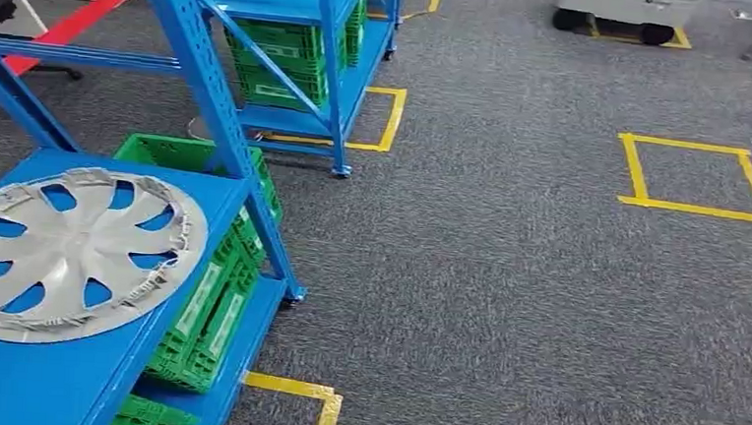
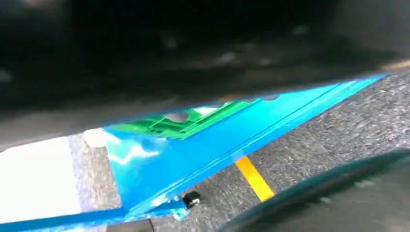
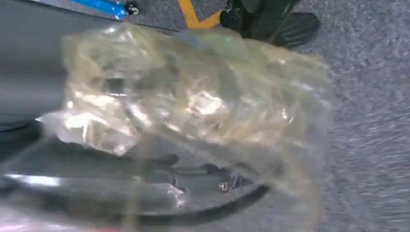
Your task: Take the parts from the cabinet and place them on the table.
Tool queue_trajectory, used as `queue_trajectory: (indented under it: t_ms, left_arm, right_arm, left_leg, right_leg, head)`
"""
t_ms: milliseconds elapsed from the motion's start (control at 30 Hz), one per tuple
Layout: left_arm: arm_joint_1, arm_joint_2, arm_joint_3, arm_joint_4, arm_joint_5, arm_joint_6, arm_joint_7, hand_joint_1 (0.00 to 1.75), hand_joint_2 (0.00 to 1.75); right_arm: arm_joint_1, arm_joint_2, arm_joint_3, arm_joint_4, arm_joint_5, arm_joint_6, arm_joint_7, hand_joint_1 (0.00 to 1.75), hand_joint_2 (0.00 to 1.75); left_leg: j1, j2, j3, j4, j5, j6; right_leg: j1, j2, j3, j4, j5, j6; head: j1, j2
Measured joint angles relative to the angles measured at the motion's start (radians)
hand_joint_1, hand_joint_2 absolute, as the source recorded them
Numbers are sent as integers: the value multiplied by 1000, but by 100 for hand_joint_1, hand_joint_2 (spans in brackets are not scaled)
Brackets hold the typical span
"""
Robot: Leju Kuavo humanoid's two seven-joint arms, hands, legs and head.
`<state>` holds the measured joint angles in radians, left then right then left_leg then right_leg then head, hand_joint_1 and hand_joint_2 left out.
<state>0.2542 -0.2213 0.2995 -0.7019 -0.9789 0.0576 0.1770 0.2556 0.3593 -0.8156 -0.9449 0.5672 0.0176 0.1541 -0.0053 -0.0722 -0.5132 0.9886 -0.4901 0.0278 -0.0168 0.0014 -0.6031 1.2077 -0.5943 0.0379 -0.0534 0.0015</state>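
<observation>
- Grey carpet (image 1: pixel 506 280) covers the floor in the head view, marked with yellow tape squares (image 1: pixel 699 179) and tape corners near the rack feet.
- A blue metal rack (image 1: pixel 96 373) is seen at the lower left of the head view; a silver wheel cover (image 1: pixel 69 251) lies flat on its upper shelf, close to the shelf's front edge.
- Green plastic crates (image 1: pixel 210 306) are stacked on the lower shelf of that rack, beneath and just beside the wheel cover's shelf.
- A second blue rack (image 1: pixel 306 1) stands further back, with more green crates (image 1: pixel 282 69) on its lower level.
- A wheeled grey base (image 1: pixel 621 11) is seen at the far edge of the room.
- In the left wrist view, a blue shelf edge (image 2: pixel 232 140) is shown blurred, with green crate material behind it and a strip of yellow tape (image 2: pixel 255 179) on the carpet; the left hand's fingers cannot be made out, so their state cannot be told.
- In the right wrist view, a crumpled clear plastic bag (image 3: pixel 193 101) is shown close to the camera above the carpet, heavily blurred; its contents cannot be told.
- Whether the right hand's fingers grip the bag cannot be told, as they are hidden behind it.
</observation>
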Motion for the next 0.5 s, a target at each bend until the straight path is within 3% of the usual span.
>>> queue_trajectory:
  t_ms: [33,67,100,200,233,267,300,333,400,433,467,500]
  left_arm:
    - [-1,0,-2,0,3,-2,0,0,0]
    - [-1,0,-3,-1,5,-2,0,0,0]
    - [-4,2,-5,-2,6,-2,2,0,0]
    - [0,2,-13,-4,17,0,6,0,0]
    - [2,3,-15,-4,22,3,8,0,0]
    - [2,3,-17,-4,27,5,9,0,0]
    - [1,3,-19,-4,29,5,9,0,0]
    - [-2,5,-24,-4,35,6,9,0,0]
    - [-4,5,-30,-4,41,6,10,0,0]
    - [-3,5,-34,-4,46,6,10,0,0]
    - [0,6,-37,-4,48,8,10,0,0]
    - [1,9,-41,-4,51,9,10,0,0]
  right_arm:
    - [-1,0,-1,1,3,0,-3,0,0]
    - [-3,0,-2,2,7,0,-6,0,0]
    - [-4,0,-6,8,10,2,-7,0,0]
    - [-9,0,-18,11,32,2,-14,0,0]
    - [-11,0,-21,11,39,2,-17,0,0]
    - [-14,0,-24,12,44,3,-19,0,0]
    - [-14,0,-28,13,50,4,-23,0,0]
    - [-15,0,-33,15,55,6,-28,0,0]
    - [-16,0,-45,21,66,8,-31,0,0]
    - [-18,0,-51,23,71,11,-32,0,0]
    - [-23,0,-57,26,77,14,-35,0,0]
    - [-26,0,-63,28,83,17,-37,0,0]
  left_leg:
    - [2,-15,6,1,-4,-6]
    - [3,-26,4,3,-8,-12]
    - [-2,-39,2,12,-11,-18]
    - [8,-72,-15,8,-2,-36]
    - [7,-86,-17,10,-3,-42]
    - [5,-38,-21,26,-17,-45]
    - [3,14,-43,72,-47,-49]
    - [3,44,-82,150,-88,-53]
    - [6,62,-160,302,-146,-56]
    - [6,63,-178,334,-144,-56]
    - [6,65,-168,313,-115,-54]
    - [6,68,-139,255,-73,-51]
  right_leg:
    - [-5,18,42,-102,60,2]
    - [-12,71,71,-164,75,5]
    - [-14,102,78,-187,63,5]
    - [-6,75,87,-189,56,-13]
    - [-11,59,90,-196,60,-20]
    - [-11,42,95,-202,63,-28]
    - [-10,29,99,-204,61,-35]
    - [-6,10,99,-204,59,-39]
    - [-1,-28,100,-204,53,-45]
    - [1,-45,97,-204,50,-46]
    - [3,-59,98,-204,45,-46]
    - [4,-72,104,-204,40,-45]
  head:
    - [0,0]
    - [0,0]
    - [3,0]
    - [0,0]
    - [1,0]
    - [-1,0]
    - [-12,0]
    - [-12,0]
    - [-12,0]
    - [-13,0]
    - [-13,0]
    - [-13,0]
